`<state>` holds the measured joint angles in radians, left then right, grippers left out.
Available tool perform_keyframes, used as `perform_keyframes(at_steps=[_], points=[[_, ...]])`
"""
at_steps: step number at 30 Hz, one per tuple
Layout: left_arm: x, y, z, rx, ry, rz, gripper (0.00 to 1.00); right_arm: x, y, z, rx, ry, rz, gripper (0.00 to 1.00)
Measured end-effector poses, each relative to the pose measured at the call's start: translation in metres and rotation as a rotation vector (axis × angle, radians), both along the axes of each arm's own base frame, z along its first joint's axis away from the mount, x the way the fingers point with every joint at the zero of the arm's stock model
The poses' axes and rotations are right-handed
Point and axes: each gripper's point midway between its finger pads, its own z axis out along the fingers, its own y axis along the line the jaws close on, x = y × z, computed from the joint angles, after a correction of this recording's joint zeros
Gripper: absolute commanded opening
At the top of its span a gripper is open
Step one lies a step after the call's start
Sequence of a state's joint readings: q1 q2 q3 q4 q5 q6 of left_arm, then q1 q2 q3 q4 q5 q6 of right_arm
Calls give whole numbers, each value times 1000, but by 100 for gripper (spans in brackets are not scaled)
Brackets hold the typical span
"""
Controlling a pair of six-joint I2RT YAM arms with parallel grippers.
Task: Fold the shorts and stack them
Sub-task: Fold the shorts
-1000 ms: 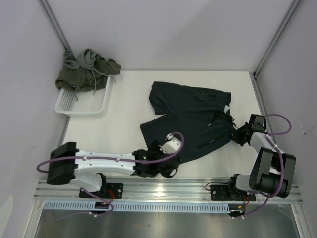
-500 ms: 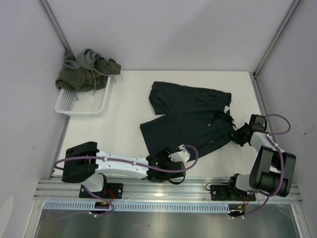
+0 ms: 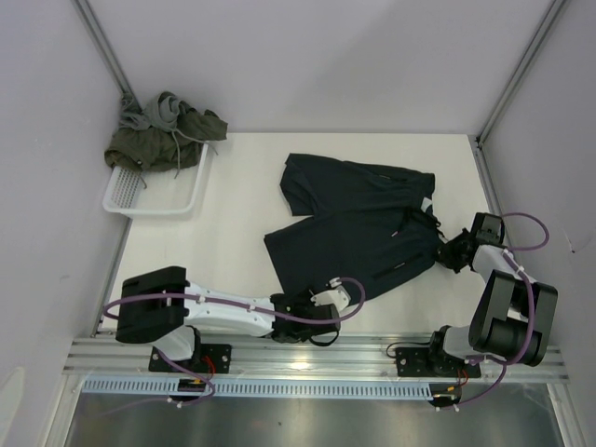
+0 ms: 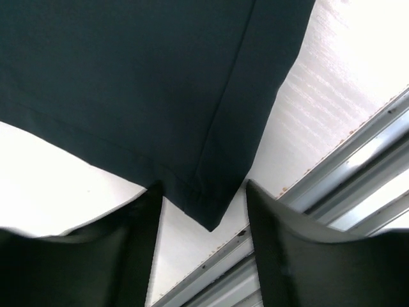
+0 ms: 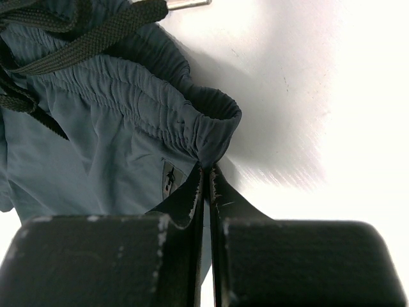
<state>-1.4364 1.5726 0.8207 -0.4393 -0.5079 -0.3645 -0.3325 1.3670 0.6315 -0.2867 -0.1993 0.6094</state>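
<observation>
Atop the white basket [image 3: 186, 198] rim lie olive shorts [image 3: 172, 140].

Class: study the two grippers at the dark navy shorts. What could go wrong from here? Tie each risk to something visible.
1. The left gripper straddles only the hem corner of the dark navy shorts. Closing there might catch a mere sliver that slips out.
2. The right gripper pinches just a small waistband fold, so a pull could drag it free.
3. The loose drawstring lying nearby could snag.
</observation>
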Motion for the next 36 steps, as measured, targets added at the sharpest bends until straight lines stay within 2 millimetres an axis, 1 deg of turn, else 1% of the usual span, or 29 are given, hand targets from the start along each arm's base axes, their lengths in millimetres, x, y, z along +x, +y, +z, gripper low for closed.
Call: perform_keyframes(at_steps=[2,3,5,6,7,8,12,14,16,18,20,26,29,31,33,36], points=[[-1,-1,-2,-5,9,0,43,0,0,0,0,1,0,0],[-1,0,-3,-4,14,2,35,0,0,0,0,2,-1,0],[1,0,-4,-1,19,8,25,-1,0,0,1,6,-2,0],[2,0,-5,-3,22,13,11,-2,-1,1,1,14,-3,0],[2,0,-6,-7,30,18,3,-2,-1,2,0,20,-6,0],[2,0,-7,-5,38,16,0,-2,-3,4,-3,29,-10,0],[-1,-2,-7,-12,64,8,0,-6,-9,14,-21,81,-31,0],[-8,-4,-6,-25,96,-8,0,-12,-11,17,-29,114,-45,0],[-16,-4,-1,-37,124,-22,0,-22,-10,18,-33,150,-59,0],[-26,-6,10,-61,152,-42,0,-35,-9,21,-37,185,-76,0],[-35,-10,30,-113,177,-58,0,-47,-8,29,-46,199,-92,0],[-50,-17,113,-334,224,-95,0,-78,-2,54,-69,186,-120,0],[-57,-18,147,-431,246,-110,0,-90,2,67,-76,157,-123,0],[-57,-15,161,-460,246,-108,0,-96,4,73,-77,140,-128,0],[-56,-11,169,-460,241,-98,0,-100,7,80,-71,139,-130,0],[-47,-6,177,-439,218,-67,0,-97,7,91,-63,137,-139,0]])
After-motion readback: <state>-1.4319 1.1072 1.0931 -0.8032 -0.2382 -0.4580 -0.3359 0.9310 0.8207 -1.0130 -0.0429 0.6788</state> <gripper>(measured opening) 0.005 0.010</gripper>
